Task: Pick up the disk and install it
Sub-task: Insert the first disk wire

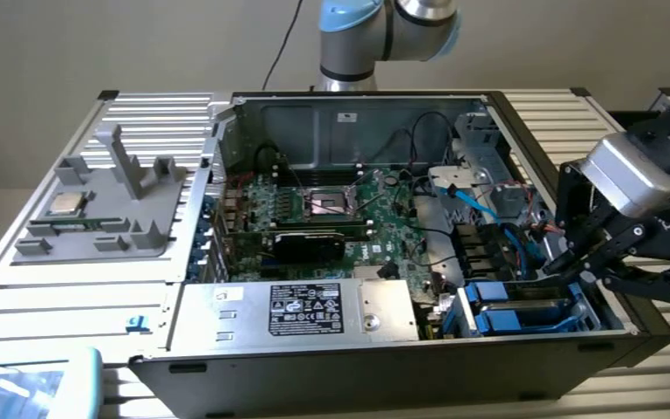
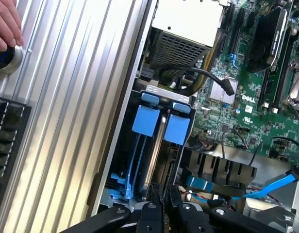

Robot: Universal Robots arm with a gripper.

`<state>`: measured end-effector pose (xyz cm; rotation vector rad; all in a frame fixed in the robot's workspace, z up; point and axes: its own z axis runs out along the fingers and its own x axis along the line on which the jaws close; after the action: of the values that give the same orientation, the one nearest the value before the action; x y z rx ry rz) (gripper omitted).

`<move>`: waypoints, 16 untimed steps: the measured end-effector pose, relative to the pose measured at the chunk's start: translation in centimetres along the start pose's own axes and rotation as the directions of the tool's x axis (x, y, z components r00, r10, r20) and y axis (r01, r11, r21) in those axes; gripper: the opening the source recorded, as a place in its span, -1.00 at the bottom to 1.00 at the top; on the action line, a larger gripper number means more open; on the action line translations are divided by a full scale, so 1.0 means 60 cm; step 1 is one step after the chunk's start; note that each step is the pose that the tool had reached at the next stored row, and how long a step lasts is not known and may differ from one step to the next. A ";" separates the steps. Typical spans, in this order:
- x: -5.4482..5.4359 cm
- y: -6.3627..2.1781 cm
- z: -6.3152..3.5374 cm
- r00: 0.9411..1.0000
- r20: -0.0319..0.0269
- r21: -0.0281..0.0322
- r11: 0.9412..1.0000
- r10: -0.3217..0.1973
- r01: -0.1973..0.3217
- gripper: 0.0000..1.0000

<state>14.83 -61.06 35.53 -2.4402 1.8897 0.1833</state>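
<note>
We find the disk (image 2: 156, 150) standing on edge in the bay (image 1: 591, 314) at the case corner on the exterior view's right, where two blue carriers (image 2: 145, 120) sit side by side. The fingers (image 2: 150, 209) sit directly over its near end, drawn almost together; we cannot tell whether they pinch the carrier or merely hover at it. In our judgement the hazards are these. A slightly tilted disk would bind on the bay rails. A thin edge grip could slip under side load. The blue cable (image 2: 280, 182) just beside the bay could snag on the linkage. The case wall (image 2: 118, 145) is close enough for the fingers to scrape it. The board (image 1: 335, 218) lies exposed near the bay, so a dropped disk could strike it. The case rests on a ribbed metal table (image 1: 79, 288), which also carries a grey fixture (image 1: 114, 201) holding a chip (image 1: 67, 203). A hand (image 2: 5, 22) rests on a round knob (image 2: 3, 60). Behind stands a plain beige wall (image 1: 79, 44).
</note>
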 end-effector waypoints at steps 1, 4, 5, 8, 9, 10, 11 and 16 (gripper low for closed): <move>-0.004 -0.001 0.001 1.000 -0.010 -0.002 1.000 0.001 -0.001 -0.67; -0.017 -0.005 0.002 0.999 -0.041 -0.010 1.000 0.002 -0.003 -0.67; -0.022 -0.006 0.003 0.999 -0.051 -0.013 1.000 0.003 -0.004 -0.67; -0.029 -0.007 0.004 0.998 -0.064 -0.017 1.000 0.005 -0.006 -0.67; -0.029 -0.007 0.004 0.998 -0.064 -0.016 1.000 0.007 -0.008 -0.67; -0.029 -0.006 0.004 0.998 -0.065 -0.016 1.000 0.010 -0.011 -0.67; -0.029 -0.006 0.004 0.998 -0.065 -0.016 1.000 0.013 -0.014 -0.67; -0.040 0.003 0.005 0.996 -0.082 -0.021 1.000 0.016 -0.018 -0.67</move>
<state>14.05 -58.78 35.53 -2.4830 1.9515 0.1064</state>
